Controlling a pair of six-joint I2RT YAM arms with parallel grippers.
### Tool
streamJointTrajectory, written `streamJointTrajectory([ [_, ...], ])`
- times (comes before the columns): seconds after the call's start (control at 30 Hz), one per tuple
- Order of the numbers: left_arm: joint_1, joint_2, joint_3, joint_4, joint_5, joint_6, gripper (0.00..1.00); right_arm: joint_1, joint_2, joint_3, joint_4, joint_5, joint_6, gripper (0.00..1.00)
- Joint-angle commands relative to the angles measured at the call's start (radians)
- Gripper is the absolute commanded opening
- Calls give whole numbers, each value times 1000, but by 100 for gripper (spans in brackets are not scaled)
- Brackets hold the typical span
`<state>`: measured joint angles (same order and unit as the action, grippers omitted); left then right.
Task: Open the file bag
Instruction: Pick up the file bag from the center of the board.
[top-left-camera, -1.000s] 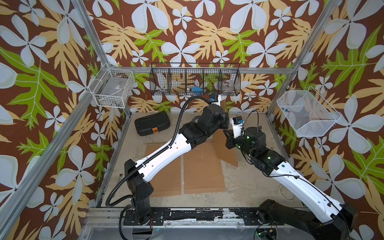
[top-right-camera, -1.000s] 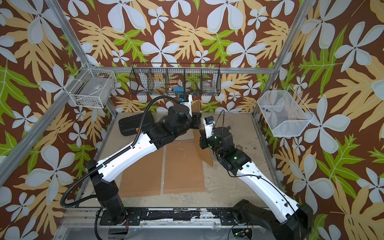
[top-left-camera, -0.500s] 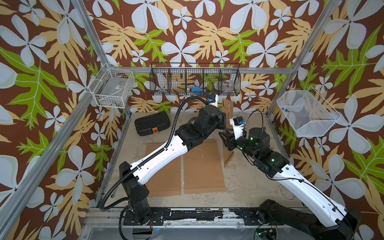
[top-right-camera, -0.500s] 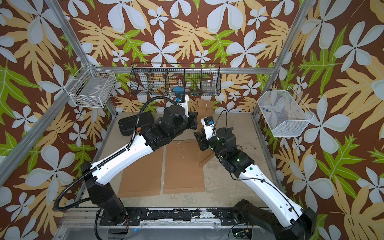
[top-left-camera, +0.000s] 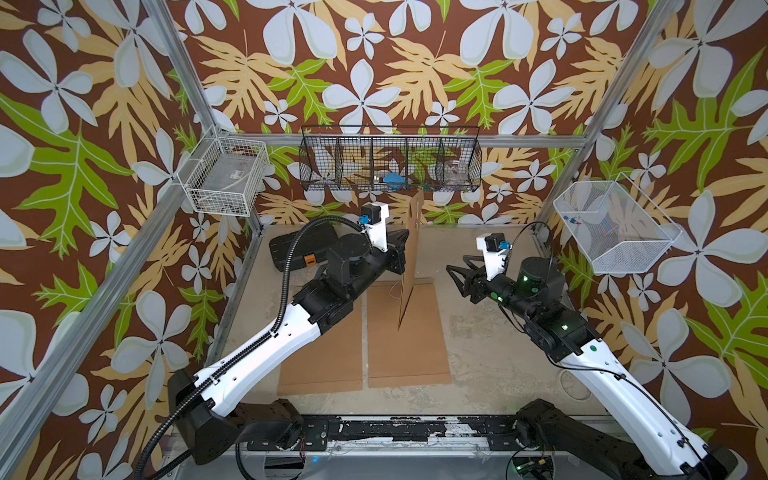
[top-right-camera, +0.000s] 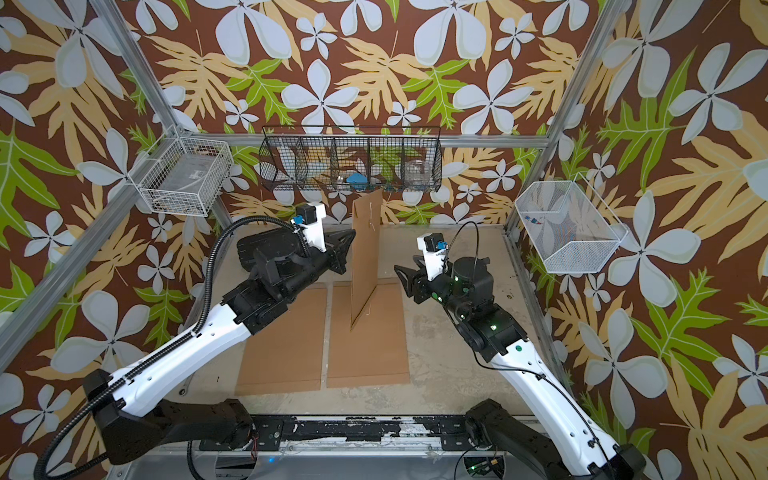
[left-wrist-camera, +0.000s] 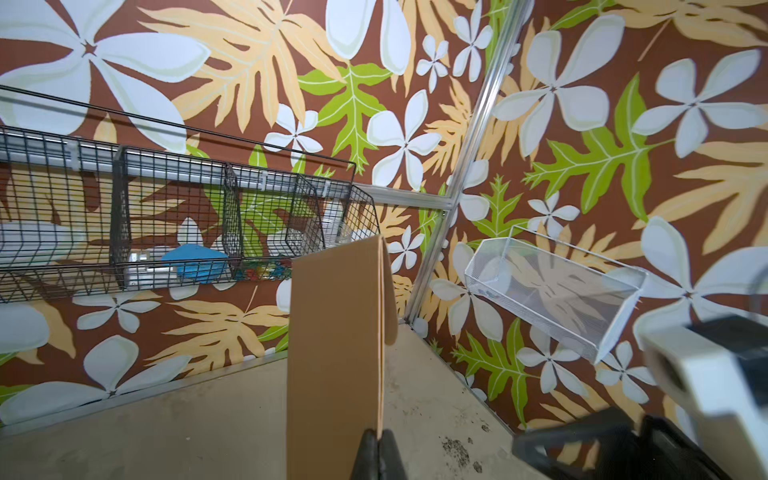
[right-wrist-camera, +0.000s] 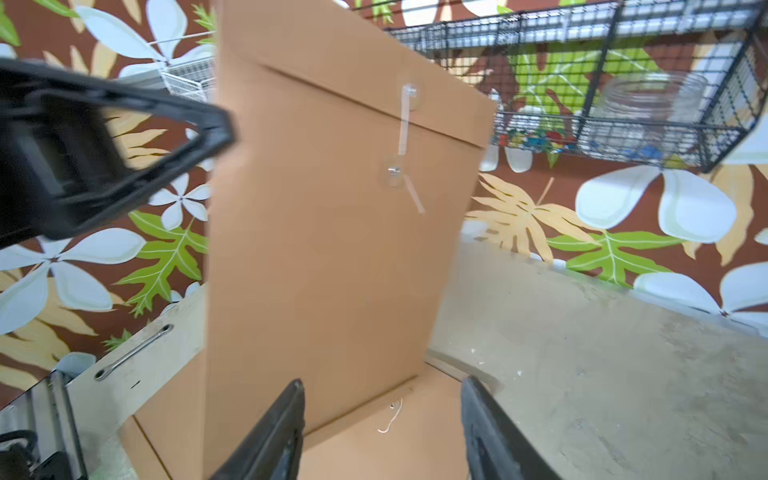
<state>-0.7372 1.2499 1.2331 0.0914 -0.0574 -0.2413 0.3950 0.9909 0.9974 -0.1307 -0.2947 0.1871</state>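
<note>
Pinching the kraft file bag (top-right-camera: 365, 257) by one long edge, the left gripper (left-wrist-camera: 378, 446) holds it upright above the tabletop's (top-left-camera: 478, 332) middle, toward the far edge. It looks light, thin and fairly stiff; its flap (right-wrist-camera: 332, 62), fastened by a string (right-wrist-camera: 402, 124) between two buttons (right-wrist-camera: 392, 171), is probably the place to take. The right gripper (top-left-camera: 455, 274) stands apart, jaws wide.

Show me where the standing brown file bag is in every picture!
In a top view: file bag upright at centre, nearly edge-on.
In a top view: file bag at centre, face showing.
Left wrist: file bag lower middle.
Right wrist: file bag fills the middle.
Shared landmark: black wire basket behind it.
</note>
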Motion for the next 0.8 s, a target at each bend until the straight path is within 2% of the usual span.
streamJointTrajectory([
  [0.0,48,-69,-80,181,164,37,0,-109,42,-15,101,-224,80,61],
  [0.17,132,-141,-163,231,328,-4,0,-236,147,-26,228,-464,152,61],
  [0.3,174,-166,-212,286,447,-40,0,-292,226,-36,328,-590,192,61],
  [0.43,195,-173,-234,323,554,-55,0,-329,277,-51,438,-676,232,61],
  [0.63,200,-163,-236,333,694,-45,0,-329,316,-25,464,-761,193,62],
  [0.77,200,-149,-236,327,740,-36,0,-329,307,-23,486,-782,187,63],
])
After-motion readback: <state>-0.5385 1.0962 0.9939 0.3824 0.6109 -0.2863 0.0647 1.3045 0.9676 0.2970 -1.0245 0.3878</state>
